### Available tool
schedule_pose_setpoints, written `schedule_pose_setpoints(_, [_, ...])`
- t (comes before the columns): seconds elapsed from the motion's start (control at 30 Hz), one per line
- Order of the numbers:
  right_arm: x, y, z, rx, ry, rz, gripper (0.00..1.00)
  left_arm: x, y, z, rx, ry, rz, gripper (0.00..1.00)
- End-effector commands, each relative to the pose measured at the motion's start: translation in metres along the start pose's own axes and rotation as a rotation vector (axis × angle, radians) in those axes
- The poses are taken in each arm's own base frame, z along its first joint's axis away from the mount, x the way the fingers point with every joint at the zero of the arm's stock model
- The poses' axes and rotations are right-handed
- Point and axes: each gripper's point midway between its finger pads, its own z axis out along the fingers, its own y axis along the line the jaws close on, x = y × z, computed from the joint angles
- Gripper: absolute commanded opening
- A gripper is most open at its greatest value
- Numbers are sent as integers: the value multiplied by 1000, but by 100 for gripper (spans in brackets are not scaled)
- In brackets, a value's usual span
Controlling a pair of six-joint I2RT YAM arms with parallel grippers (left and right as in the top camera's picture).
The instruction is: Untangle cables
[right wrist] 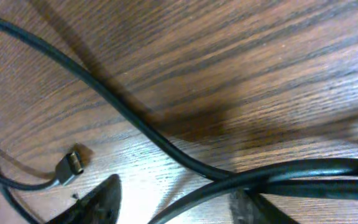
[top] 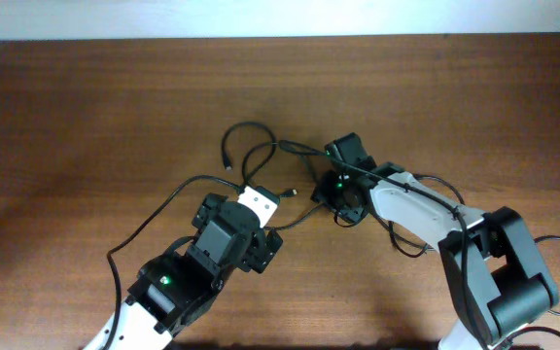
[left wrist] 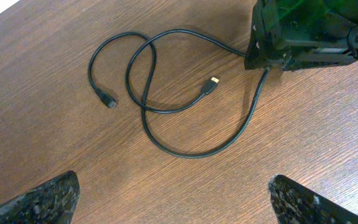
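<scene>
While the left gripper (left wrist: 179,202) is hovering over the bench (left wrist: 36,143), its fingers (left wrist: 42,202) are standing wide apart and are gripping nothing. The cables (left wrist: 194,156) are lying ahead of it on the bench as crossing black loops. A dark plug (left wrist: 109,101) is resting at the end of the left loop, and a gold-tipped plug (left wrist: 211,84) is lying inside the larger curve. Two strands are running up to the right gripper (right wrist: 176,208), which is sitting low over the wood at the far right of the left wrist view. Seen from its own camera, the right gripper's fingers are standing partly apart, the gap wider than a cord. Black strands are passing between them, and whether either finger is touching a strand cannot be told. A small plug (right wrist: 73,165) is lying on the bench near the finger on the left of that view.
</scene>
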Motion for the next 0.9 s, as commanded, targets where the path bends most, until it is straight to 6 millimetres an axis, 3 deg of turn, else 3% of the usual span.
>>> schedule_pose_setpoints(0.0, [5,-13,10,59,-10,-19,49,-2,3,-2,-13,-9,-8,99])
schedule_pose_setpoints(0.13, [5,-12,10,58,-9,-19,47,-2,3,-2,-13,-10,-8,99])
schedule_pose_setpoints(0.27, [5,-12,10,58,-9,-19,32,-2,3,-2,-13,-9,-8,99])
schedule_pose_setpoints(0.47, [-1,-16,9,81,-44,-20,28,-2,3,-2,-13,-9,-8,99])
schedule_pose_setpoints(0.6, [-3,-18,9,89,-57,-20,18,-2,3,-2,-13,-9,-8,99])
schedule_pose_setpoints(0.7, [-2,-17,9,87,-52,-27,4,-2,3,-2,-13,-9,-8,99])
schedule_pose_setpoints(0.87, [4,-13,9,60,-12,-27,4,-2,3,-2,-13,-10,-8,99])
